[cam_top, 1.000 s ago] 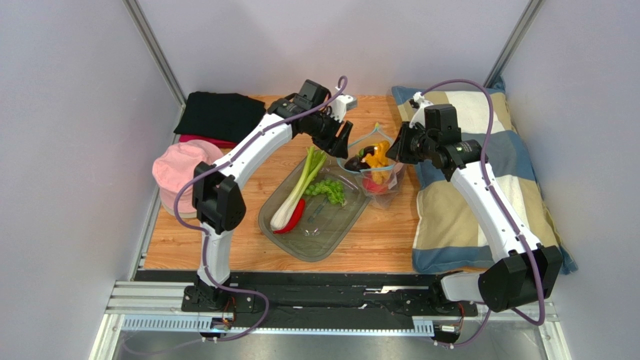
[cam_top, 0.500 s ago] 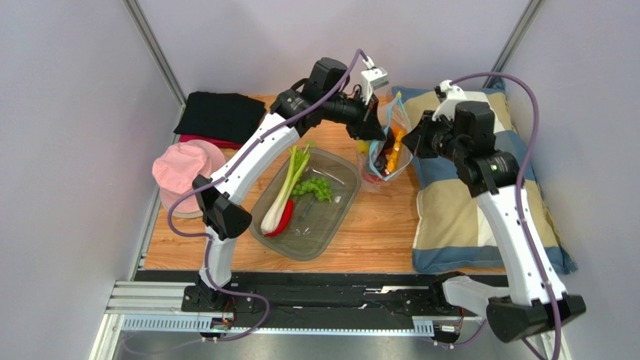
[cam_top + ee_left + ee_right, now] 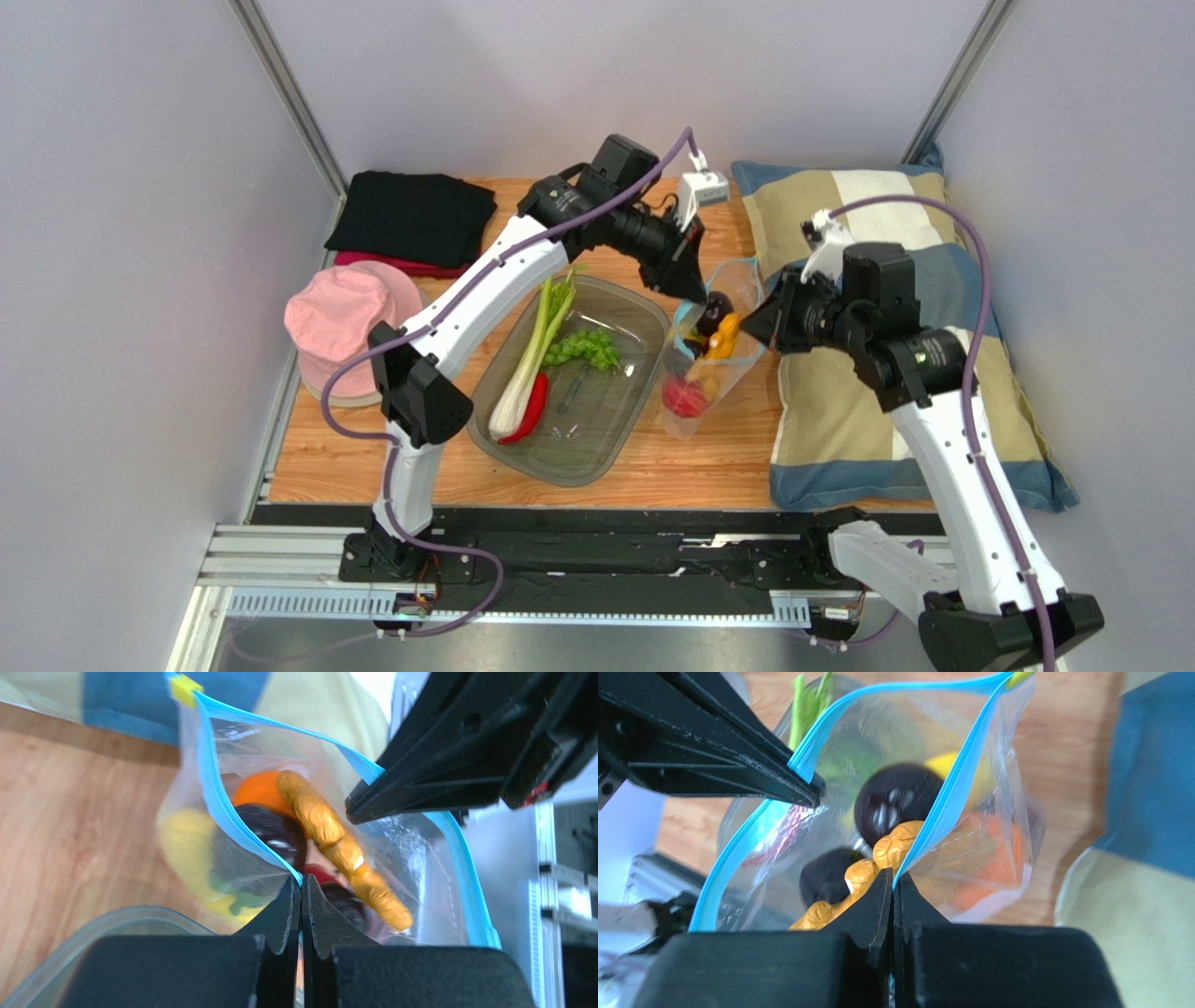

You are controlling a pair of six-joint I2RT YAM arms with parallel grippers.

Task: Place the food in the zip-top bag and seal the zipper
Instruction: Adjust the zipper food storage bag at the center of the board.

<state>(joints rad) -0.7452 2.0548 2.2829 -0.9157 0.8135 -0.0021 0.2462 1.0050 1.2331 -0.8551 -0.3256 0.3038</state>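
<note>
The clear zip-top bag hangs upright between my two grippers, right of the tray, with its mouth pulled open. My left gripper is shut on one side of the blue zipper. My right gripper is shut on the other side, seen in the right wrist view. Inside the bag are a dark plum, a knobbly orange piece, a yellow lemon and a red fruit. A leek, a red chili and greens lie in the clear grey tray.
A checked pillow lies along the right side, under the right arm. A pink hat and a black cloth sit at the left and back left. Grey walls close in the table on three sides.
Both grippers lifted the bag off the table beside the tray, then brought it nearer and lower. Its mouth is now wider open. The tray slid slightly left.
</note>
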